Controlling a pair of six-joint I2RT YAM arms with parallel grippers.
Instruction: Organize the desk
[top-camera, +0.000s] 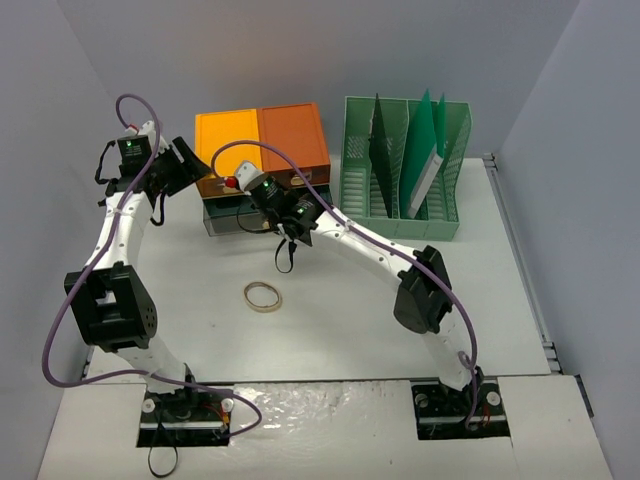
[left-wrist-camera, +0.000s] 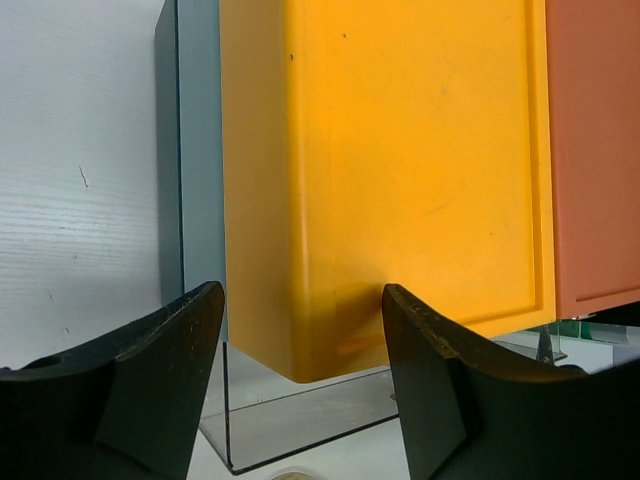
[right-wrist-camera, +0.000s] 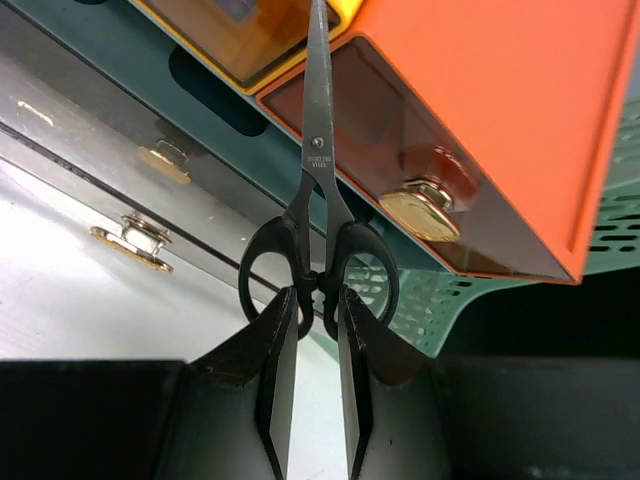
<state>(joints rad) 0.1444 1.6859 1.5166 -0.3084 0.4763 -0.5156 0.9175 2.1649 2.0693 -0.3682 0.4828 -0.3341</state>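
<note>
Pinching scissors (right-wrist-camera: 318, 215), right tool (right-wrist-camera: 315, 300), stamp (right-wrist-camera: 318, 160) unreadable

Yellow-and-orange drawer unit (top-camera: 262, 140) stood beside green file rack (top-camera: 405, 170), black scissors (right-wrist-camera: 318, 160) pointed at its drawers, tan ring (top-camera: 262, 296) lay apart in front.

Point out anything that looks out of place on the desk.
A tan ring, perhaps a rubber band, lies loose on the desk, apart from the drawer unit and file rack. Nothing looks spilled or broken.
</note>
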